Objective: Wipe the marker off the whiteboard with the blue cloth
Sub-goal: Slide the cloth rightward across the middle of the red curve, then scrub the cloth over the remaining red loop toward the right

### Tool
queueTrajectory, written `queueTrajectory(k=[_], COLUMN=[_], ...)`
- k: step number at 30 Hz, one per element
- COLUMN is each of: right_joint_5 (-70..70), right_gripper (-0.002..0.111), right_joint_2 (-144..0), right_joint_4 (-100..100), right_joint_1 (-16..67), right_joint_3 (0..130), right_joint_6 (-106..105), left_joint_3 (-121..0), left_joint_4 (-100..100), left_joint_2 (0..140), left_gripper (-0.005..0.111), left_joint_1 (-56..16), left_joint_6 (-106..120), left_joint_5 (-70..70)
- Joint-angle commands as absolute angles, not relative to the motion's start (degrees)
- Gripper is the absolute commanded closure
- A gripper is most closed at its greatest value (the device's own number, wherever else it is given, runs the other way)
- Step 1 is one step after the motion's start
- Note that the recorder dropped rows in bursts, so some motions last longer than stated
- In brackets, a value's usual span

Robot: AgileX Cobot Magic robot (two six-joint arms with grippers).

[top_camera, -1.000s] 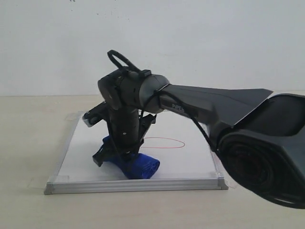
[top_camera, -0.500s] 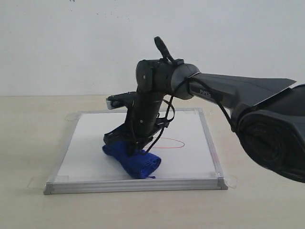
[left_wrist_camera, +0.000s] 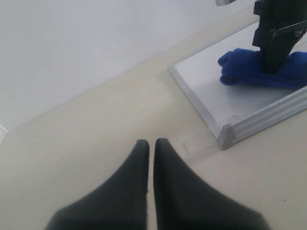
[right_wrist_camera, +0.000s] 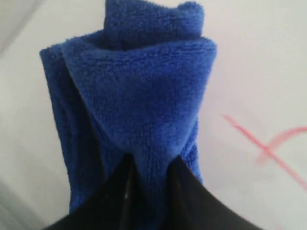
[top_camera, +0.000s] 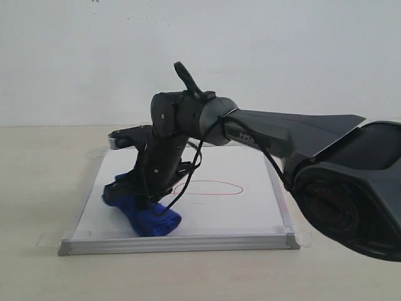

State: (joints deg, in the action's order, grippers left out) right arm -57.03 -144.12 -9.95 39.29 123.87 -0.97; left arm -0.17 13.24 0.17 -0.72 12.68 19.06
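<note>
The whiteboard [top_camera: 244, 213] lies flat on the table, silver-framed, with a thin red marker loop [top_camera: 210, 187] near its middle. The blue cloth [top_camera: 143, 214] rests on the board's near left part, pinched by my right gripper [top_camera: 145, 199], which reaches across from the right. In the right wrist view the right gripper [right_wrist_camera: 149, 165] is shut on a fold of the blue cloth [right_wrist_camera: 139, 91], and red marker strokes [right_wrist_camera: 268, 151] lie beside it. My left gripper [left_wrist_camera: 150, 143] hangs shut and empty over the bare table, off the whiteboard [left_wrist_camera: 211, 91] corner; the blue cloth [left_wrist_camera: 249, 69] shows there too.
The beige table [top_camera: 37, 188] surrounds the board, with a white wall behind. Clear tape tabs [top_camera: 49, 239] stick out at the board's corners. The right arm's large dark body [top_camera: 351, 188] fills the right of the exterior view.
The right gripper swung with the cloth across the board: toward the middle half a second ago, now back left, dragging the cloth to the near left part. More of the red loop shows.
</note>
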Motion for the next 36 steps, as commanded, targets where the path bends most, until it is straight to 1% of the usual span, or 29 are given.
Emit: queueTrajectory(k=[1,3,7,13,18,22,29,32,36], right_joint_5=[-65.76,-66.67,-63.82,-52.10,-41.36,-42.17,-54.72,-55.21,-49.98], right_gripper=[0.108,0.108,0.108,0.108,0.108,0.108,0.108,0.108,0.108], right_joint_2=[-146.50,-146.19,-145.04,-143.88,-144.00,-144.45,-144.45,-144.45,-144.45], right_joint_4=[18.93,20.29,13.48,-6.08,-13.17,-9.27,17.99,20.20,15.70], right_joint_1=[37.03,37.03,37.67,39.79,40.82,40.38,40.24,40.24,40.92], right_joint_3=[122.36,122.36,122.36,122.36,122.36,122.36,122.36,122.36,122.36], right_joint_6=[7.94,8.92,7.96,-4.00,-7.45,-2.35,16.58,18.96,18.43], left_joint_3=[0.00,0.00,0.00,0.00,0.00,0.00,0.00,0.00,0.00], left_joint_4=[13.15,13.15,13.15,13.15,13.15,13.15,13.15,13.15,13.15], left_joint_2=[0.00,0.00,0.00,0.00,0.00,0.00,0.00,0.00,0.00], left_gripper=[0.103,0.103,0.103,0.103,0.103,0.103,0.103,0.103,0.103], left_joint_1=[-0.58,-0.58,-0.58,-0.58,-0.58,-0.58,-0.58,-0.58,-0.58], left_joint_6=[12.98,12.98,12.98,12.98,12.98,12.98,12.98,12.98,12.98], left_joint_5=[18.92,18.92,18.92,18.92,18.92,18.92,18.92,18.92,18.92])
